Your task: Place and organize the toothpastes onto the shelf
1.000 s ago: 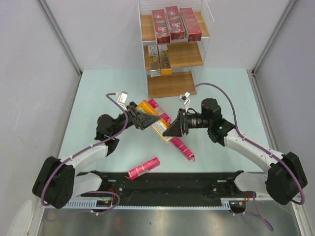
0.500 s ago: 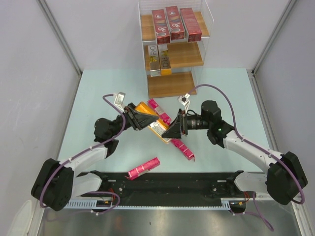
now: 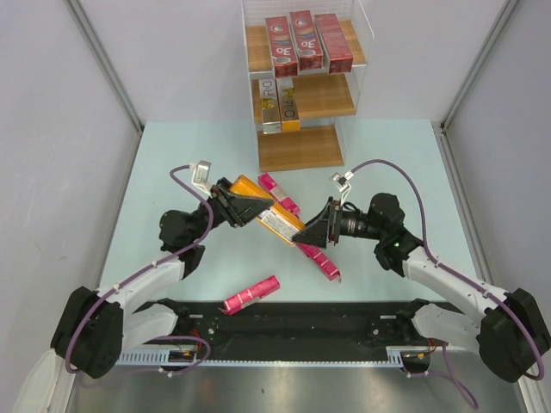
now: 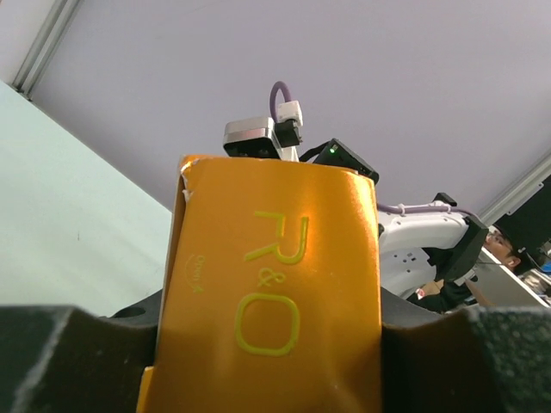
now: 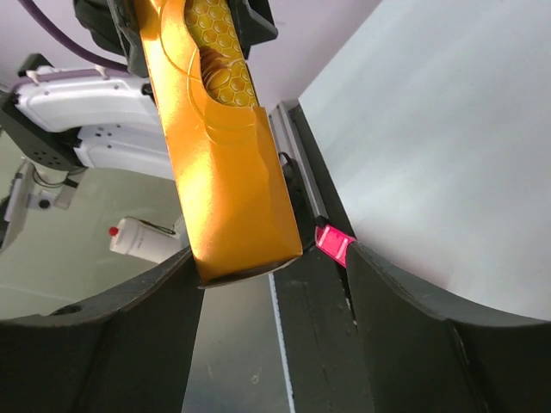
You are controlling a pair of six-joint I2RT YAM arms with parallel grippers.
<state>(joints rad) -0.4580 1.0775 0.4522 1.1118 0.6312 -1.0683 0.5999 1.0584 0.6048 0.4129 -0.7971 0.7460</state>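
My left gripper (image 3: 252, 206) is shut on an orange toothpaste carton (image 3: 274, 217) and holds it tilted above the table; in the left wrist view the carton (image 4: 271, 284) with "R&O" print fills the space between the fingers. My right gripper (image 3: 308, 236) is open just off the carton's lower end; in the right wrist view the carton's end (image 5: 225, 172) hangs between the spread fingers, close to the left one. The shelf (image 3: 344, 95) stands at the back with three dark red cartons (image 3: 297, 39) on top and a silver (image 3: 269, 105) and an orange one (image 3: 290, 107) on the middle tier.
Pink cartons lie on the table: one behind the held carton (image 3: 278, 193), one by the right gripper (image 3: 320, 261), one near the front rail (image 3: 251, 293). The shelf's bottom board (image 3: 297, 148) is bare. Grey walls close in both sides.
My right gripper has let go of the orange carton's end and drawn back slightly to the right. My left gripper has shifted slightly left, still holding the carton.
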